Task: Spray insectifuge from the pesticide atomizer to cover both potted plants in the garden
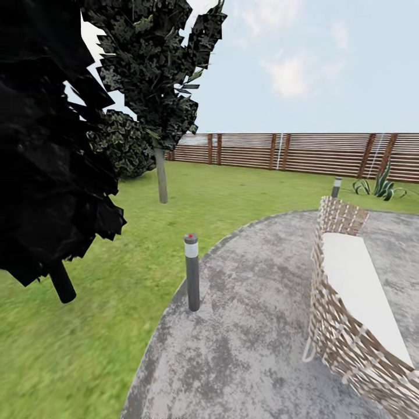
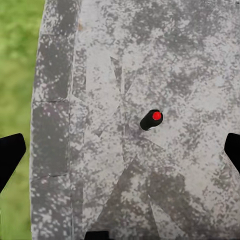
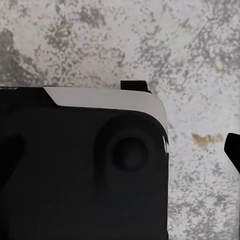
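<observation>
Transit entry: I see paved patio [image 1: 244, 326], bollard light [image 1: 191, 270], woven bench [image 1: 355, 302], lawn [image 1: 87, 349], slat fence [image 1: 291, 150]. Atomizer and potted plants unlocated. Left pincer [image 2: 120, 155] wide, empty; right pincer's state I cannot tell. Everything remains.

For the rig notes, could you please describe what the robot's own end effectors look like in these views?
Little of them shows. In the left wrist view the left end effector appears as two plain black pointed fingertips at the picture's edges. In the right wrist view one black fingertip shows, beside a large matte black robot body part with a white trim band and a round boss.
</observation>
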